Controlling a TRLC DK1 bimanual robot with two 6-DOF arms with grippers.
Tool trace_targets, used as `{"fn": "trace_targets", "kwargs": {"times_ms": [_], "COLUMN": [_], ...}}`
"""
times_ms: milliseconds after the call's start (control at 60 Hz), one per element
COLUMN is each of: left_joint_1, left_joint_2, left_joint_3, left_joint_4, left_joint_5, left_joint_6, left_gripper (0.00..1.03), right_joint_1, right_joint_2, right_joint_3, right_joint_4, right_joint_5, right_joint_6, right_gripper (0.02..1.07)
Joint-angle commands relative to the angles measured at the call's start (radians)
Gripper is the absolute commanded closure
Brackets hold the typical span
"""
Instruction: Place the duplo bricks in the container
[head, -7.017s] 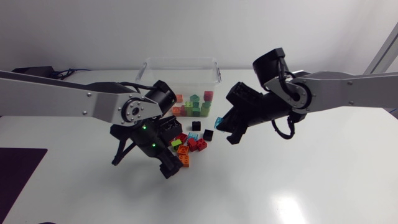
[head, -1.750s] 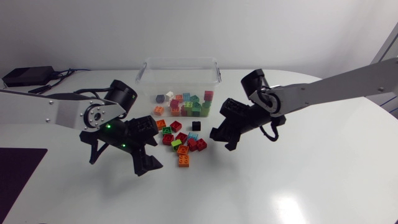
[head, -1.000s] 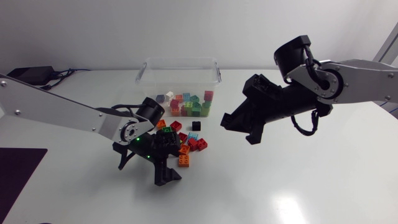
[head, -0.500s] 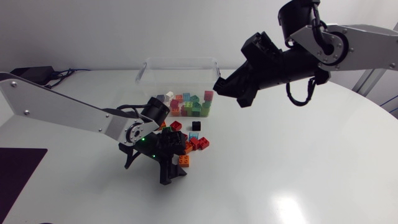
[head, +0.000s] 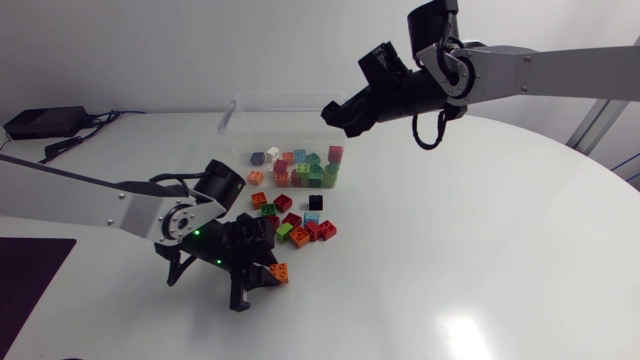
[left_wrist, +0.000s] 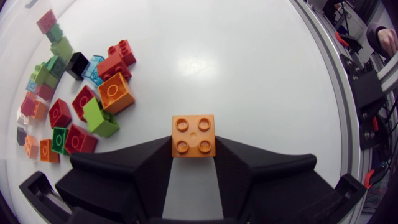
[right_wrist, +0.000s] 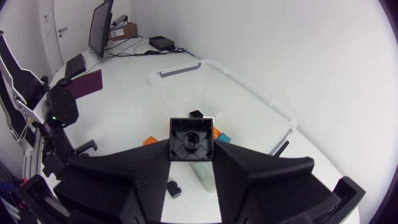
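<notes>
**A:** From overhead, what is the left gripper (head: 262, 280) doing?

**B:** It is hovering low over the table (head: 480, 260), pinching an orange brick (head: 278, 271) just beside the loose bricks (head: 298, 228). The right gripper (head: 328, 115) is hanging above the clear container (head: 290, 98). More bricks are lying at the container's front wall, and they are inside it.

**A:** And what is the left wrist camera showing?

**B:** Both fingers are pressing the orange brick's sides, with its studs facing the camera. The loose bricks are lying ahead of it and off to one side, well apart from the fingers.

**A:** And the right wrist camera?

**B:** The fingers are clamping a black brick (right_wrist: 193, 140) between them, with its hollow underside facing the lens. The container is sitting below and ahead of it.
</notes>
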Motion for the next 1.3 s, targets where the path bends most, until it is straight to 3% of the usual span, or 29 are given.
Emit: {"fn": "trace_targets", "kwargs": {"times_ms": [0, 383, 450, 550, 583, 867, 1283], "left_joint_1": [0.022, 0.104, 0.113, 0.127, 0.131, 0.180, 0.245], "left_joint_2": [-0.081, -0.244, -0.264, -0.282, -0.287, -0.272, -0.110], "left_joint_3": [-0.032, -0.053, -0.042, -0.010, -0.002, 0.154, 0.389], "left_joint_4": [-0.032, -0.086, -0.089, -0.101, -0.101, -0.067, 0.151], "left_joint_5": [0.014, 0.038, 0.038, 0.038, 0.040, 0.063, 0.067], "left_joint_6": [0.041, 0.054, 0.050, 0.044, 0.039, -0.084, -0.361], "left_gripper": [0.74, 0.74, 0.74, 0.74, 0.74, 0.74, 0.74], "right_joint_1": [-0.004, 0.037, 0.048, 0.053, 0.051, 0.023, -0.016], "right_joint_2": [0.052, 0.221, 0.254, 0.291, 0.291, 0.176, -0.101], "right_joint_3": [0.058, 0.227, 0.257, 0.291, 0.292, 0.171, -0.260], "right_joint_4": [0.032, 0.089, 0.089, 0.102, 0.102, 0.116, 0.168], "right_joint_5": [0.001, 0.082, 0.124, 0.174, 0.179, 0.177, 0.130], "right_joint_6": [0.056, 0.134, 0.134, 0.135, 0.135, 0.128, 0.028], "right_gripper": [0.78, 0.77, 0.59, 0.15, 0.11, 0.09, 0.10]}}
